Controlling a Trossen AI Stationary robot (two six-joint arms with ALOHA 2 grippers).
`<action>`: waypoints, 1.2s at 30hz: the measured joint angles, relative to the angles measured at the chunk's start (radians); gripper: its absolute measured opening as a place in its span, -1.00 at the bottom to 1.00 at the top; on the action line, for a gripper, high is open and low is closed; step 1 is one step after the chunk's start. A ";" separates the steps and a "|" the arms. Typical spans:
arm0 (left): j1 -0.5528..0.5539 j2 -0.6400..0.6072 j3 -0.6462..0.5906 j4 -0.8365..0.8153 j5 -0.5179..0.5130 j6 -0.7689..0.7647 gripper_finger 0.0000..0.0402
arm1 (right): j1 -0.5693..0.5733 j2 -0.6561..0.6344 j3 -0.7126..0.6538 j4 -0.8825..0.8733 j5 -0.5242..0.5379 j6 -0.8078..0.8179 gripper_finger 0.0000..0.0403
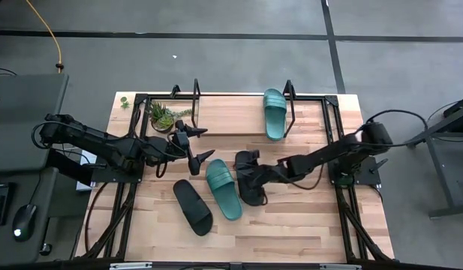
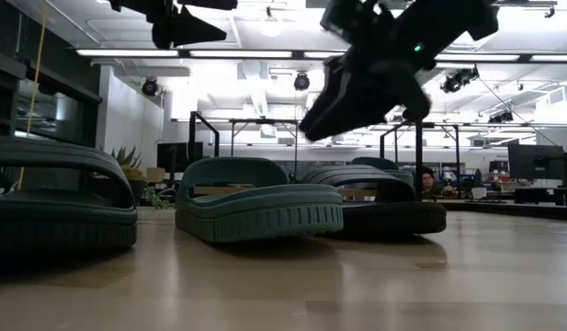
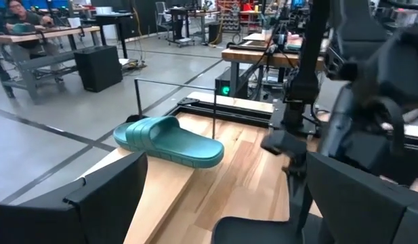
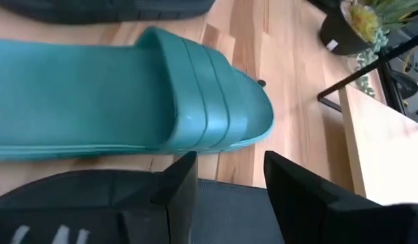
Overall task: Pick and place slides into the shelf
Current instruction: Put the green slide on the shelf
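Four slides in view: one teal slide lies on the shelf at 1 o'clock; second teal slide and a black slide lie on the surface near centre. Right end effector is over another black slide beside the teal one. Left end effector hovers at 10 o'clock, fingers wide, holding nothing, beside a potted plant.

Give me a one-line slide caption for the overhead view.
One teal slide on the shelf; right gripper over a black slide, open left gripper raised nearby.
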 joint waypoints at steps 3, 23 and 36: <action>0.000 0.000 0.000 -0.003 -0.007 0.000 0.90 | 0.005 0.062 0.035 -0.004 0.018 -0.023 -0.19; 0.000 0.000 0.000 -0.006 -0.008 -0.003 0.90 | 0.014 0.127 0.093 0.016 -0.011 -0.021 -0.19; 0.000 0.000 0.000 -0.006 -0.008 -0.003 0.90 | 0.017 0.130 0.093 0.029 -0.012 -0.018 -0.19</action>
